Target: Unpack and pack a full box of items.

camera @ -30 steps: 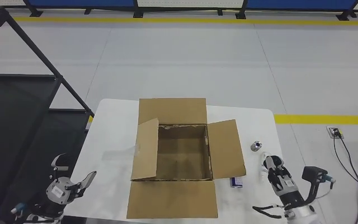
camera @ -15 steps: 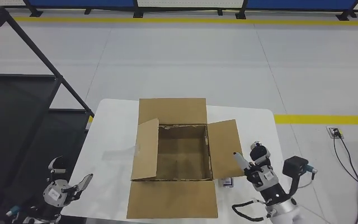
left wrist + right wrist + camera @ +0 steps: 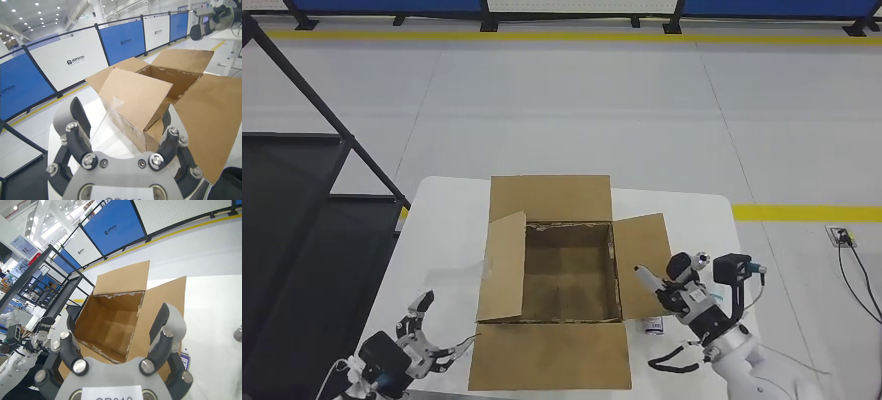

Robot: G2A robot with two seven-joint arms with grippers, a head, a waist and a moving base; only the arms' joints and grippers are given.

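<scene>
Right gripper [image 3: 663,274] nearer box [image 3: 552,198], fingers [image 3: 164,321] apart

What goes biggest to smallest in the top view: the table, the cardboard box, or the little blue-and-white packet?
1. table
2. cardboard box
3. blue-and-white packet, by far the smallest, though it is partly hidden, so its full size is unsure.
</scene>
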